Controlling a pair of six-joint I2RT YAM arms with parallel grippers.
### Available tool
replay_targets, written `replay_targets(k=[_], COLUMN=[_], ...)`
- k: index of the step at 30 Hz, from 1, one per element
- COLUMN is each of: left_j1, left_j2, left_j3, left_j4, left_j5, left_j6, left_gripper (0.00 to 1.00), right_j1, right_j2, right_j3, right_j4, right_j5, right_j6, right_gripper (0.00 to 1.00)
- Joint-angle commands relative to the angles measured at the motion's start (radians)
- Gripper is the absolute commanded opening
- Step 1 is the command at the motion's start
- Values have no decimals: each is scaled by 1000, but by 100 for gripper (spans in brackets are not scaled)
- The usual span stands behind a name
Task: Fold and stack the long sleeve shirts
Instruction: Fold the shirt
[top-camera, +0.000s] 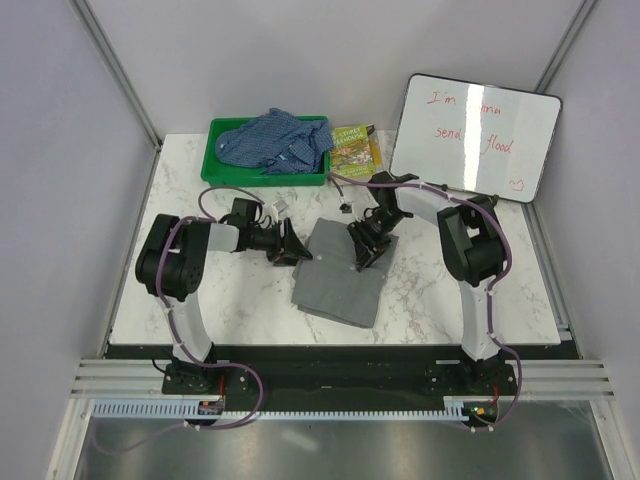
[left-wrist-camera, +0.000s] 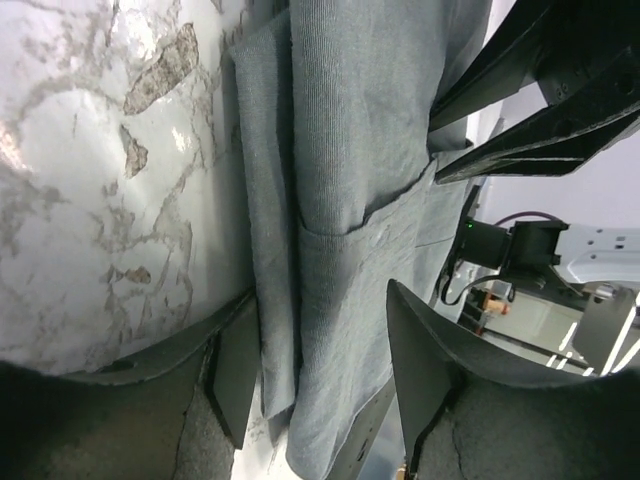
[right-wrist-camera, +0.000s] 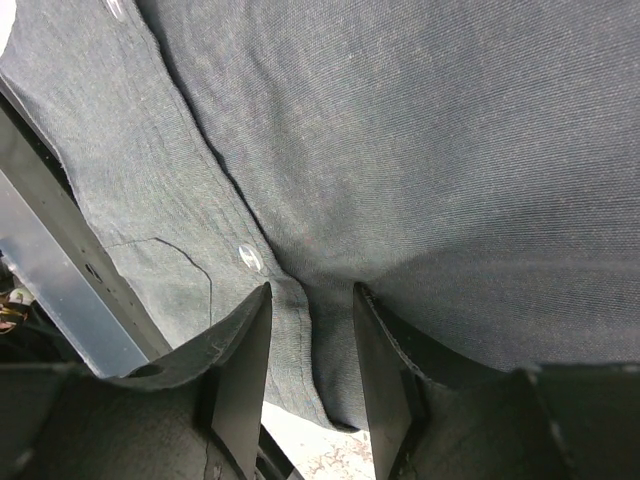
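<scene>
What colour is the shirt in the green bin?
Blue with fine checks: the shirt shows best in the top view.

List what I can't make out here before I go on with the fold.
- Folded grey cloth shirt: sleeves tucked out of sight, every view.
- Crumpled blue checked shirt: sleeves lost in its own heap, top view.
- Left gripper, right gripper: whether they pinch cloth; fabric covers the contact, wrist views.

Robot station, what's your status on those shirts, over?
Left pincer still closing, right pincer part shut, on far edge of grey shirt. It lies folded on table. Bunched blue shirt in green bin, not yet stacked. Nothing in the way.
</scene>
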Motion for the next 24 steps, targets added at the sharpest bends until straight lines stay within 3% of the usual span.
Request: replay_targets(k=[1, 11, 17, 19, 20, 21, 24], left_j1=[-11, -31, -57, -57, -47, -41, -11], left_j2=[85, 152, 178, 177, 166, 151, 77], left_j3=[-13, 21, 36, 44, 50, 70, 166], left_j4=[21, 87, 126, 117, 95, 60, -212], left_j5=[-83, -50, -19, -8, -4, -22, -85], left_j6=[-23, -86, -121, -126, -112, -67, 101], left_gripper=[60, 54, 45, 31, 13, 6, 2], right_j1=[-12, -12, -12, -12, -12, -12, -33], right_j2=[69, 77, 88, 85, 80, 76, 42], right_j3=[14, 23, 26, 29, 28, 28, 25], right_j4=[108, 102, 102, 100, 97, 96, 77], right_j5=[156, 147, 141, 138, 136, 130, 83], right_j6=[-58, -59, -56, -50, -49, -47, -32], right_gripper=[47, 47, 46, 46, 46, 48, 51])
